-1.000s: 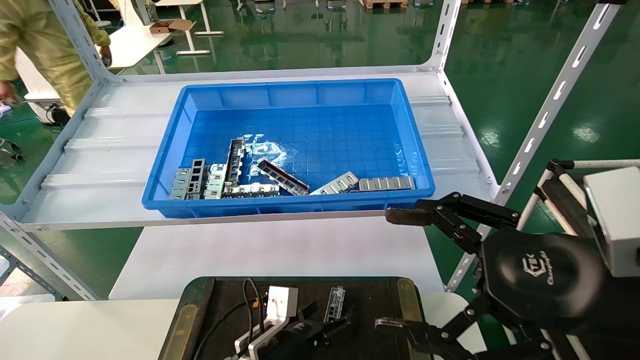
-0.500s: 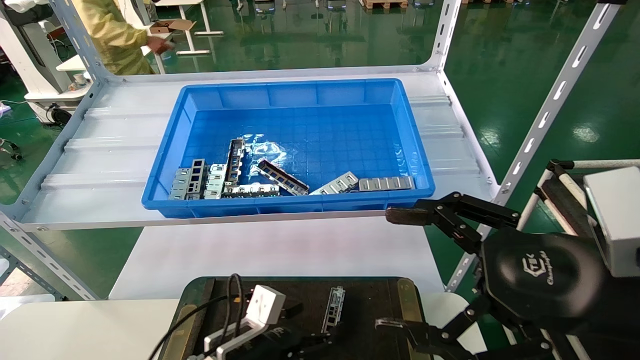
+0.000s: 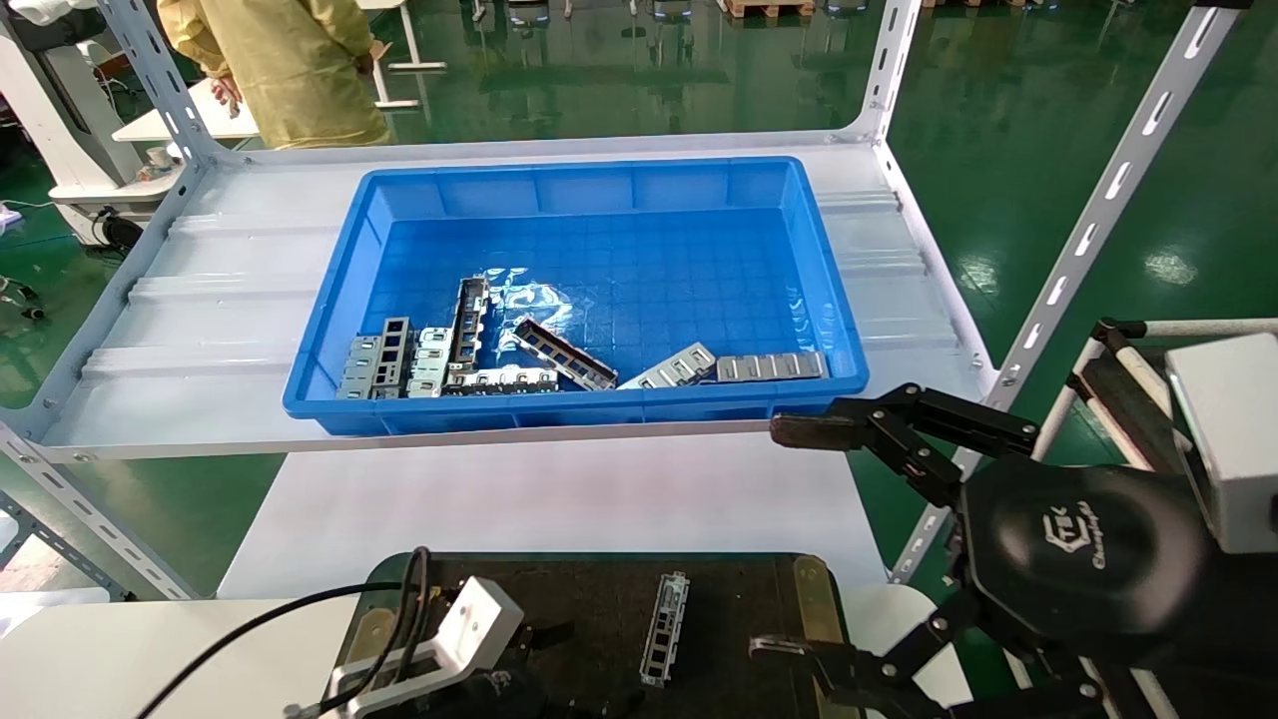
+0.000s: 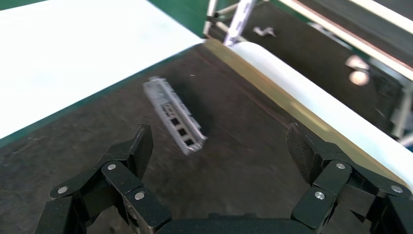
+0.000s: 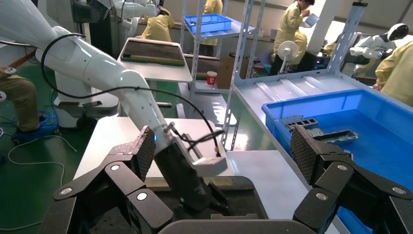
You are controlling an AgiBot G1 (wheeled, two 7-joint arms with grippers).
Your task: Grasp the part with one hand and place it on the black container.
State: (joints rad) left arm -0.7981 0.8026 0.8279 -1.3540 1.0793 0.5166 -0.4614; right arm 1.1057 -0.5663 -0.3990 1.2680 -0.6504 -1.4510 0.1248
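Note:
The part (image 3: 664, 629), a narrow silver-grey trough with a row of cutouts, lies flat on the black container (image 3: 599, 589) with nothing holding it. In the left wrist view the part (image 4: 174, 116) sits just beyond my left gripper (image 4: 220, 144), which hangs open and empty over the container's dark surface (image 4: 253, 97). The left gripper's white wrist box (image 3: 469, 619) shows over the container's near left corner. My right gripper (image 3: 789, 539) hangs open and empty off the container's right side.
A deep blue bin (image 3: 599, 250) on the white shelf holds several similar metal pieces (image 3: 469, 350) along its near wall. A slanted shelf post (image 3: 1098, 220) stands at right. A person in yellow (image 3: 290, 70) stands behind the shelf.
My left gripper has drawn back leftward and toward me, away from the part, which stays on the container. The right arm has not moved. The person behind walked to the right.

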